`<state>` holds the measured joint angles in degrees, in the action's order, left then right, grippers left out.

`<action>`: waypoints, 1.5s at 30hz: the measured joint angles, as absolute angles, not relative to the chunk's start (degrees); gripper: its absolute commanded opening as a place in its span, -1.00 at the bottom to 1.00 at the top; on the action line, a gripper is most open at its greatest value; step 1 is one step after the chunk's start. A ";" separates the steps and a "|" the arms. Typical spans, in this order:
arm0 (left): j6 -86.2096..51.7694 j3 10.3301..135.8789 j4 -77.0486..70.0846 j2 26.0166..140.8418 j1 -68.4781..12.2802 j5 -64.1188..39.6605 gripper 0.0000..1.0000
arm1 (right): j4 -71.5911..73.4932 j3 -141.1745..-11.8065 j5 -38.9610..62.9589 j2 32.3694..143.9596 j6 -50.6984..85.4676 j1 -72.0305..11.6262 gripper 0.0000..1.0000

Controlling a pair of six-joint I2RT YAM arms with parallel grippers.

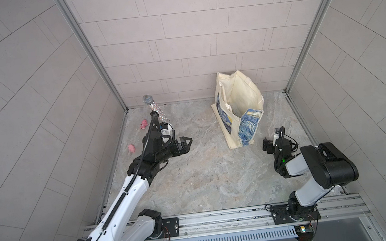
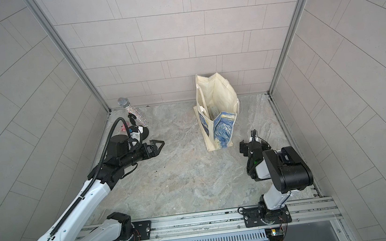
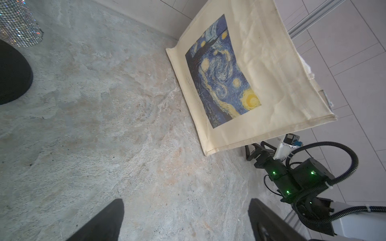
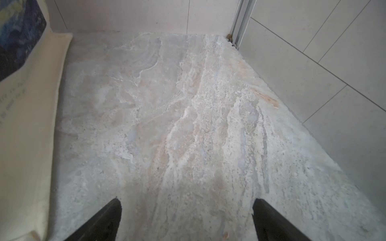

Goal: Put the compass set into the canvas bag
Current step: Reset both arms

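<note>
The canvas bag stands upright at the back of the floor, mouth open, in both top views. Its blue-and-yellow print faces the left wrist view. A pale grey-blue flat thing lies down inside it; I cannot tell whether this is the compass set. My left gripper hovers left of the bag, open and empty, its fingertips wide apart over bare floor. My right gripper is low beside the bag's front right corner, also open and empty, with the bag's side at the edge of the right wrist view.
A glittery silver microphone leans at the back left corner, with a black round base below it. Two pink toys lie by the left wall. Tiled walls close in three sides; a metal rail runs along the front.
</note>
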<state>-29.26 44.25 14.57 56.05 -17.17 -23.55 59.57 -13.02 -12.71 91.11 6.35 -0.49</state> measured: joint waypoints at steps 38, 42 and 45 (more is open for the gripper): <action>-2.37 11.29 -60.77 88.88 -4.29 21.47 1.00 | 63.02 -16.49 -18.41 91.00 4.69 -2.57 0.99; -1.15 13.45 -60.66 92.16 -4.14 16.62 1.00 | 63.02 -16.49 -18.41 91.00 4.69 -2.59 0.99; -0.19 19.94 -56.51 91.92 -3.60 11.42 1.00 | 63.00 -16.49 -18.41 91.02 4.69 -2.61 0.99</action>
<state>-0.19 19.94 -56.51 91.92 -3.60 11.42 63.00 -16.49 -18.41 91.02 4.69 -2.61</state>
